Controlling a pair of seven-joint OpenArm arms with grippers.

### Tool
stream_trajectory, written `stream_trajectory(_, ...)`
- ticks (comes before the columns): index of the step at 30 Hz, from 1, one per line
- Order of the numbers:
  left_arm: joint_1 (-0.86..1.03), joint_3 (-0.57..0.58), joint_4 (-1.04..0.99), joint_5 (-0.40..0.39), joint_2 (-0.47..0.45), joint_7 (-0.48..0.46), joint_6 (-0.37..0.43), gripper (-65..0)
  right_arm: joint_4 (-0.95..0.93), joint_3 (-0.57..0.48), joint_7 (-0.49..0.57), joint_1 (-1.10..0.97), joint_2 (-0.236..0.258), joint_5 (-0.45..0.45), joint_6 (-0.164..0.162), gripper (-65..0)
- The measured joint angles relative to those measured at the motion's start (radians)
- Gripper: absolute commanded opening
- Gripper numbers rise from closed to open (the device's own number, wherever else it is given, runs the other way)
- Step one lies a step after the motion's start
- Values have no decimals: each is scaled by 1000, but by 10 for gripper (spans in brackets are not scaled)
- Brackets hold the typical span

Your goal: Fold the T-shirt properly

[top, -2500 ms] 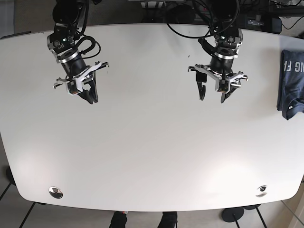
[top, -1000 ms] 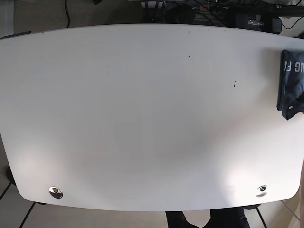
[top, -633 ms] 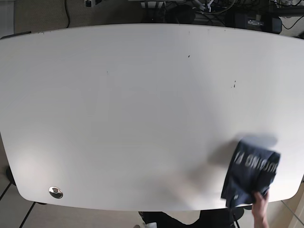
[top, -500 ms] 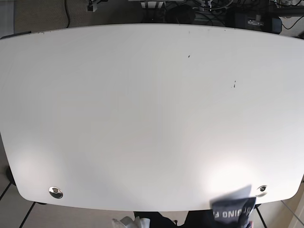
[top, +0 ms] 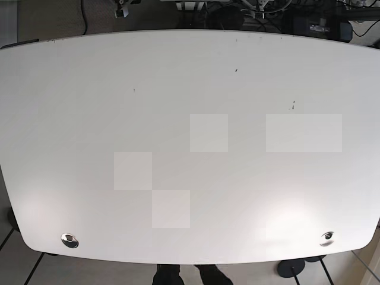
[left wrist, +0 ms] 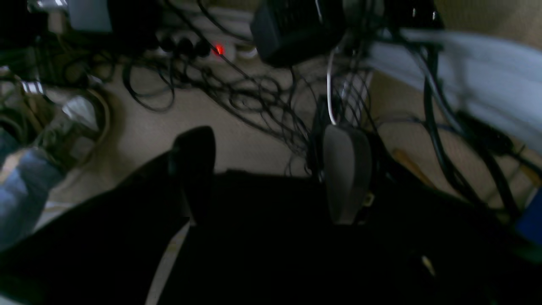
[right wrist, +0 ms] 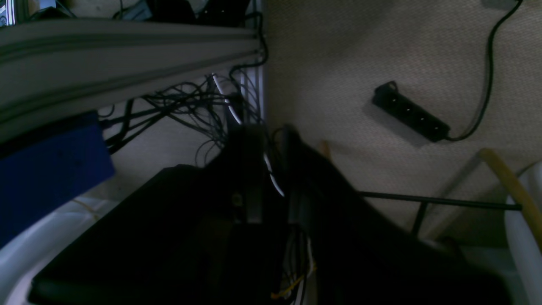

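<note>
Behind table (white): cables.

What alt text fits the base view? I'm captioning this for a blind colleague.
A wide white table seen from above fills the frame, with no T-shirt and no robot arm on it. Two small metal fittings sit near its front corners, a few dark specks mark the top, and cables lie beyond the far edge.
</note>
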Motion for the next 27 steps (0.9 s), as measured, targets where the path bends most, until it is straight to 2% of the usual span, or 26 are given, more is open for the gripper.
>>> stream_trajectory(3,20,0,0,0,0,-30,0,-272,4,0,8,-4,0,0,0,-577)
stream_trajectory(6,38,5,-2,0,0,-26,0,-272,-2,0,77,-13,0,-1,0,-577)
stream_trajectory(11,48,76,13,0,8,-36,0,-272,3,0,85,-44,0,-1,0,-577)
stream_trajectory(19,159,76,215,0,35,-31,0,-276,68,0,144,-99,0,0,0,-579)
stream_trajectory(21,200,76,270,-1,39,-82,0,-276,70,0,192,-123,0,2,0,-580)
stream_trajectory(24,304,76,344,-3,36,-236,0,-276,119,0,240,-201,0,3,0,-582)
stream_trajectory(27,402,76,401,-4,43,-329,0,-278,254,0,243,-320,1,99,0,-582)
